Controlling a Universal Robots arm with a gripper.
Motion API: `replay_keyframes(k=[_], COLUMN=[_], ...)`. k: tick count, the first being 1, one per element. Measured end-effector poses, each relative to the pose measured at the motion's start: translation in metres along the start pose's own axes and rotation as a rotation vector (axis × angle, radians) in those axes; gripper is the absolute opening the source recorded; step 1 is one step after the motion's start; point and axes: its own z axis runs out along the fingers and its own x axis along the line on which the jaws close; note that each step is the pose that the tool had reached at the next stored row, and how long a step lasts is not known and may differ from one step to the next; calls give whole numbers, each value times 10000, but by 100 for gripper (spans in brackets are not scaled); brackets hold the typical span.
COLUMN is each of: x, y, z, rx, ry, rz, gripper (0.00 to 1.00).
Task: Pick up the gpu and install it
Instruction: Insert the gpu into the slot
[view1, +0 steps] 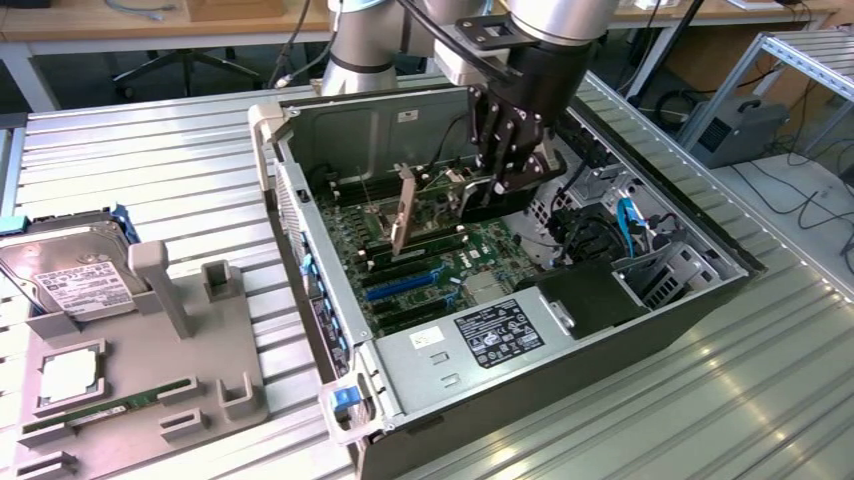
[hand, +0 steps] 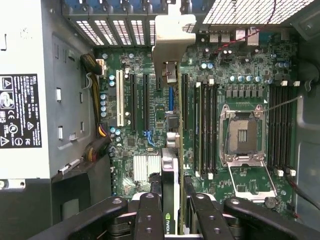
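gpu (hand: 170, 220) is clamped between the two black fingers (hand: 150, 216) of the gripper (hand: 175, 200). The jaws are closed down to the card's thickness, with nothing else in them. The card stands on edge, with a green logo on its upper edge right by the fingers. Its silvery end bracket (hand: 172, 35) is at the far end, close to the rear slot grilles (hand: 115, 30). The card hangs over the motherboard (hand: 150, 105), running parallel to the long expansion slots (hand: 134, 100). Can't tell whether its lower edge touches a slot. The CPU socket (hand: 242, 135) sits beyond the memory slots (hand: 205, 130), apart from the card.

Exterior view: the gripper (view1: 497, 190) reaches straight down into the open case (view1: 387, 125), at about 1 o'clock from the centre of the motherboard (view1: 454, 265). The gpu (view1: 441, 205) extends toward 9 o'clock from the fingers, above the board. The power supply (view1: 494, 330), with a label on it, lies at 5 o'clock from the board, inside the case. Outside the case at 9 o'clock, a hard drive (view1: 67, 275) sits on a gray fixture (view1: 147, 370). A memory stick (view1: 100, 410) lies on the same fixture at 8 o'clock. Case and fixture both rest on a ribbed metal table (view1: 694, 400).
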Motion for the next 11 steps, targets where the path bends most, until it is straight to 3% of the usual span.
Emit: replay_keyframes(k=[11], x=[3], y=[55], z=[128], rx=[0], ry=[0], rz=[0], gripper=[27])
